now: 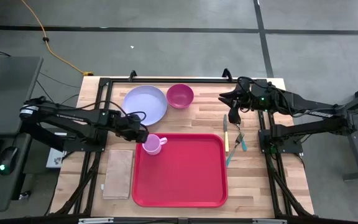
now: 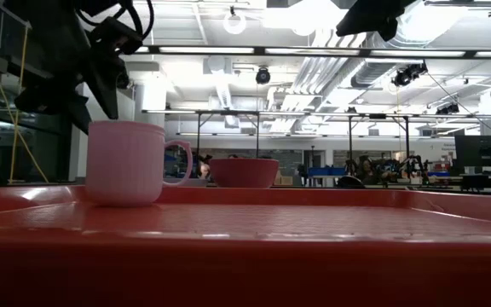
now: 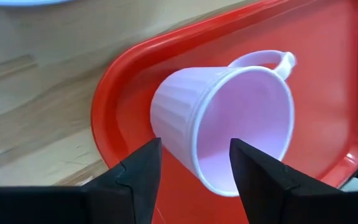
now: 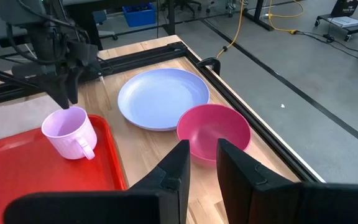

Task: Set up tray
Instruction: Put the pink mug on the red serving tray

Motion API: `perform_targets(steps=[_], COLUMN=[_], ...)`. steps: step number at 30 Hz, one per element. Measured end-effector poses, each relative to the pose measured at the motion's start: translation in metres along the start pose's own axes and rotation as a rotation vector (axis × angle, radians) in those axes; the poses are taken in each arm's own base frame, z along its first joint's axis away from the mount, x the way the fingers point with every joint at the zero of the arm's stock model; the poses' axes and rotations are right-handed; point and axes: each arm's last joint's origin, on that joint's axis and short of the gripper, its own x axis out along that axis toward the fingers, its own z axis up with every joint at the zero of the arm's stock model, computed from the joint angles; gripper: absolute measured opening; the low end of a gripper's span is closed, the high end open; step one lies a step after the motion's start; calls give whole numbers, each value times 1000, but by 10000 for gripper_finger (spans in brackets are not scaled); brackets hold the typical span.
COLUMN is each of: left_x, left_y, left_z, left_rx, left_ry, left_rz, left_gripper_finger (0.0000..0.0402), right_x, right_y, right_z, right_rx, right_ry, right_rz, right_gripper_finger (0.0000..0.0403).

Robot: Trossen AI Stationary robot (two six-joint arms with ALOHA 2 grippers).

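We count one red tray [image 1: 185, 180], one pink cup [image 1: 153, 145], one lavender plate [image 1: 145, 104] and one magenta bowl [image 1: 180, 96]. At the right of the high frame lie one knife [image 1: 226, 132], one fork and one other utensil; at lower left, one tan napkin [image 1: 119, 172]. Two arms reach in.

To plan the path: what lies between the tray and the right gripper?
High view: a knife, a fork and one other utensil on bare wood between tray and right gripper.
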Motion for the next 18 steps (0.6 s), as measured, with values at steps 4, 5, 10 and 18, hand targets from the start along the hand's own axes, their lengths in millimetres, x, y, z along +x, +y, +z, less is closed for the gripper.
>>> perform_targets(steps=[4, 5, 10, 18], left_x=[5, 6, 8, 8], left_y=[0, 0, 0, 0], left_z=[0, 0, 0, 0], left_rx=[-2, -3, -3, 0], left_ry=[6, 8, 11, 6], left_rz=[22, 26, 37, 37], left_gripper_finger=[217, 218, 222, 222], right_x=[0, 0, 0, 0], right_y=[0, 0, 0, 0], right_z=[0, 0, 0, -1], right_rx=[10, 14, 15, 13], right_ry=[0, 0, 0, 9], right_rz=[0, 0, 0, -1], right_gripper_finger=[57, 57, 57, 57])
